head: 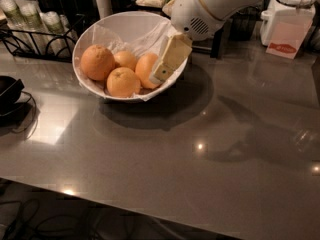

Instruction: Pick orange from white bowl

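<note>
The white bowl, lined with crinkled white paper, stands at the back left of the grey table and holds several oranges. The orange, the largest and roundest, lies at the bowl's left side. A front orange, a small back one and a right one lie beside it. My gripper, cream coloured under a white arm, reaches down over the bowl's right rim, above the right orange and apart from the largest one.
A black wire rack with cups stands at the back left. A white container with a red label is at the back right. A black object with a cable lies at the left edge. The table's front edge runs below.
</note>
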{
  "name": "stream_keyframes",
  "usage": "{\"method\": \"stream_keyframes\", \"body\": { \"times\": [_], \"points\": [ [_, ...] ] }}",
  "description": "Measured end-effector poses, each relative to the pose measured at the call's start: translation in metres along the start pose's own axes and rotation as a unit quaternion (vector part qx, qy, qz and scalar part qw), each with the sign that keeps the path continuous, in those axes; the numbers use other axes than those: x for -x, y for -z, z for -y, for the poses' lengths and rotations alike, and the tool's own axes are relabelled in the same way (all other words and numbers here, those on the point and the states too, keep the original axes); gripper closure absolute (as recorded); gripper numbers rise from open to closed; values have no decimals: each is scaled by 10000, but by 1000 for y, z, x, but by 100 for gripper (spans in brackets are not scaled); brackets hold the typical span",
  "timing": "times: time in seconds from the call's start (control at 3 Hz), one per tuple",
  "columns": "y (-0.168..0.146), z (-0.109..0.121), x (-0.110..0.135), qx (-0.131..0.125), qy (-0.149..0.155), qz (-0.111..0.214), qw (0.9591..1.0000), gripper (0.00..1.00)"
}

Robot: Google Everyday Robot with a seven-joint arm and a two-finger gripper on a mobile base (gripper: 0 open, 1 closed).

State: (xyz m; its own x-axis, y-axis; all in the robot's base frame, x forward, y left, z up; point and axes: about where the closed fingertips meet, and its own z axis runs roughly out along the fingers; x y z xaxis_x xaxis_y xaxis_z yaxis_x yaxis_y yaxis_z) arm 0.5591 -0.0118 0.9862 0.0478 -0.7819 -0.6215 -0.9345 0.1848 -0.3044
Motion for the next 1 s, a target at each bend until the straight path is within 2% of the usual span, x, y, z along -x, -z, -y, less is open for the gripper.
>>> {"method": "stream_keyframes", "body": {
  "times": [0.33, 0.67, 1.0],
  "points": [
    [-40, 0, 22, 299, -98, 519, 9982, 0],
    [-73, 1, 43, 632, -152, 874, 9940, 0],
    [-73, 1, 43, 633, -151, 875, 9940, 0]
  ]
}}
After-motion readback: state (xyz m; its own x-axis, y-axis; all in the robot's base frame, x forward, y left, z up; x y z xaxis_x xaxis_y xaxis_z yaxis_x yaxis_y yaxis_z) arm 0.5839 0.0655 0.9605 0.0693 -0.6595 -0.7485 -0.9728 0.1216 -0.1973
